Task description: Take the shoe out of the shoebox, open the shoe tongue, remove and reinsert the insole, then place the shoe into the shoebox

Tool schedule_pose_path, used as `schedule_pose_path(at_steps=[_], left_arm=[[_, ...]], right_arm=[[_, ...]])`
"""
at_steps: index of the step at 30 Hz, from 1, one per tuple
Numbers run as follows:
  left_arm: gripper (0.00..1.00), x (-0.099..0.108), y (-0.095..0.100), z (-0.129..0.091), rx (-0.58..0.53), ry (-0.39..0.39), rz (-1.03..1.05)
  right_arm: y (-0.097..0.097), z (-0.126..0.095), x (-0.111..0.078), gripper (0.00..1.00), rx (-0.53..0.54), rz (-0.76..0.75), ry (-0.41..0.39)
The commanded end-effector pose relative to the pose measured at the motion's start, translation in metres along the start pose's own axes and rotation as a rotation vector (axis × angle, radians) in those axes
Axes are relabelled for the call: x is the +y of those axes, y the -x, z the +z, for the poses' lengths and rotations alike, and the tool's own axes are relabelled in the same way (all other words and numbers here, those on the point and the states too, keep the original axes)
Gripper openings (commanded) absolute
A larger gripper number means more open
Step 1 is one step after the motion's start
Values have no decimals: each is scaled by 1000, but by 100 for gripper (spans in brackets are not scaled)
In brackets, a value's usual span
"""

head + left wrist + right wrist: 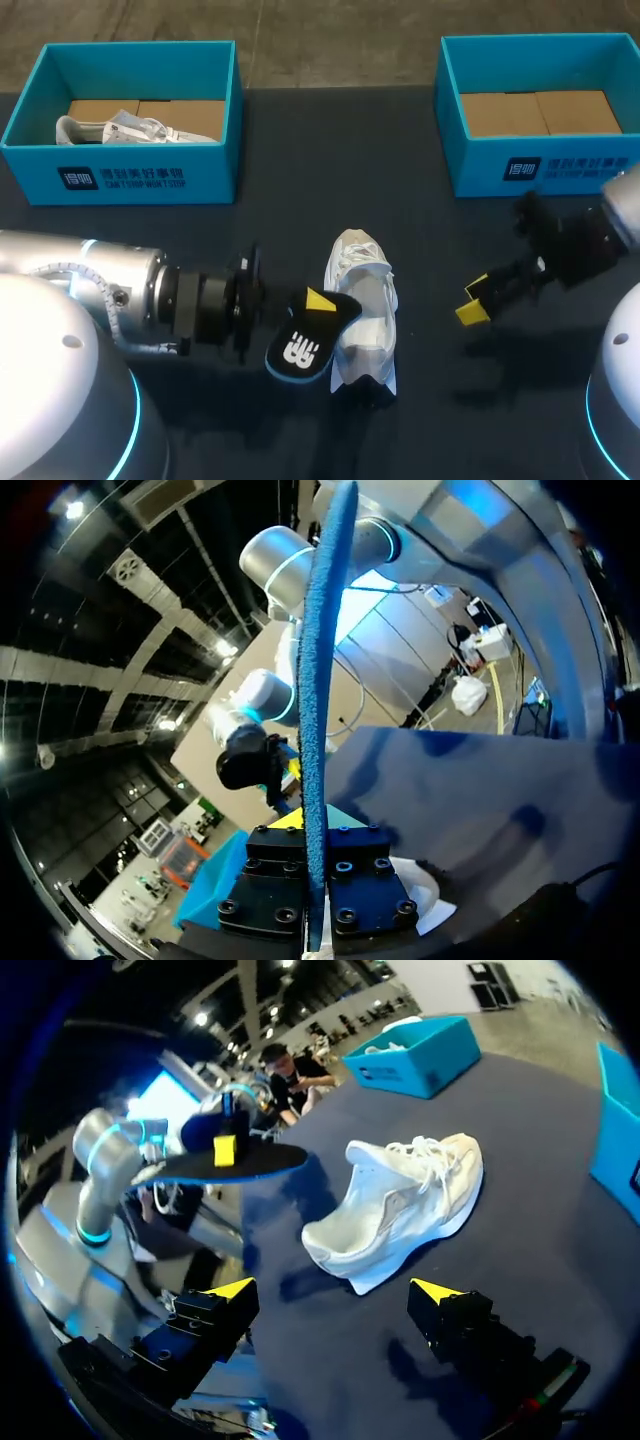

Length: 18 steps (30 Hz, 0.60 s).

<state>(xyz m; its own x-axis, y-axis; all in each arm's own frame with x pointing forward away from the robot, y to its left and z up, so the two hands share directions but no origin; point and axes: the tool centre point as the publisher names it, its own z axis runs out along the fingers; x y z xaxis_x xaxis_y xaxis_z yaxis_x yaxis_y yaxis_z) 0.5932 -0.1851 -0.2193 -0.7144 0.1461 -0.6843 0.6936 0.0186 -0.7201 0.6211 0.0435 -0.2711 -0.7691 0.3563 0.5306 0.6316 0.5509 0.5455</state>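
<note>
The dark counter (430, 420) carries the white laced shoe (362, 300), long axis running away from me, toe toward the far edge. The left claw (318, 300) pinches the flat, blue-edged insole (298, 350) beside it. The right claw (475, 298) gapes wide, empty.

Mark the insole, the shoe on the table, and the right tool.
insole (298, 350), head view, logo face.
shoe on the table (365, 305), head view, white upper.
right tool (474, 299), head view, midway between yellow tips.
</note>
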Motion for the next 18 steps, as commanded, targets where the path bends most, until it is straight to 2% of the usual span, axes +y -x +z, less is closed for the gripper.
schedule_pose_path(at_steps=[1,8,13,18], left_arm=[[0,1,-6,2,6,8,-24],[0,2,-17,-6,-5,5,-106],[0,5,-23,-10,-23,8,-143],[0,5,-30,-11,-15,-7,-185]], right_arm=[[-5,6,-5,100,-29,-44,-9],[-12,15,-12,100,-66,-165,-50],[-14,19,-17,100,-117,-209,-85],[-17,23,-20,100,-167,-221,-83]])
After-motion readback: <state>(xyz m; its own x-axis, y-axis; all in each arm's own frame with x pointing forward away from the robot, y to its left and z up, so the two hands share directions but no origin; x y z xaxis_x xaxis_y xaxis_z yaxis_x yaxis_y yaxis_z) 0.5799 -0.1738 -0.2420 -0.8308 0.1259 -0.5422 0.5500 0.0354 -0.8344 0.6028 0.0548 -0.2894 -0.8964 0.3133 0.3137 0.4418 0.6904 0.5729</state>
